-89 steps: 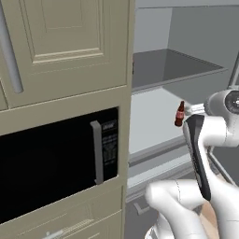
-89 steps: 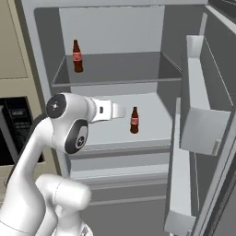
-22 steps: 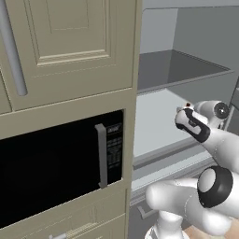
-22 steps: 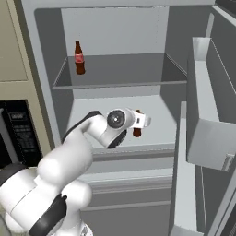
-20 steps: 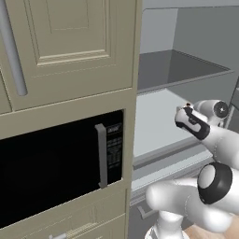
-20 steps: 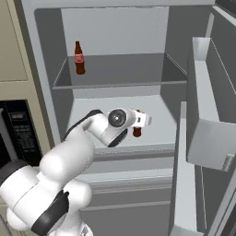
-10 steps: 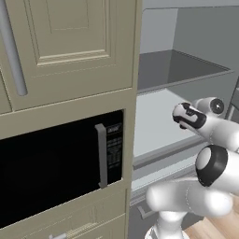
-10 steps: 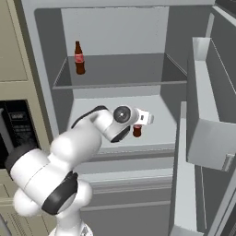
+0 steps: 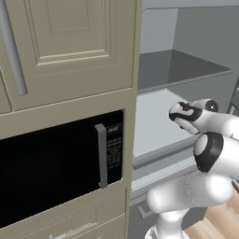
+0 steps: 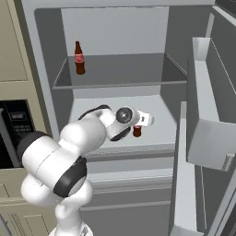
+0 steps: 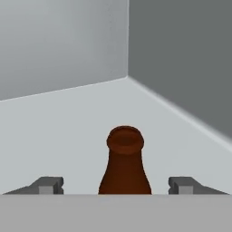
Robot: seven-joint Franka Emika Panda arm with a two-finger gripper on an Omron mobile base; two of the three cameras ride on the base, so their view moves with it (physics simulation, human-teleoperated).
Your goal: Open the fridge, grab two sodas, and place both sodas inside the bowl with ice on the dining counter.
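Tool at the lower soda, inside the open fridge

We see our tool (image 11: 116,185) spread wide, fingertips (image 11: 47,185) clear of the glass on both sides, gripping nothing. The near soda (image 11: 124,164) stands upright on the fridge's (image 10: 115,37) middle shelf (image 10: 156,113), long axis vertical, neck up. The second soda (image 10: 79,58) stands upright on the upper shelf, at its left.

Arm (image 10: 69,152): glossy white rounded casings, bulbous at the joints, with black bands between segments; a grey disc cap with a dark centre on the wrist joint, mid-frame of the right base view. Hand (image 11: 116,186): white body; two small dark grey finger tips (image 11: 47,185), blocky, with lighter square faces.
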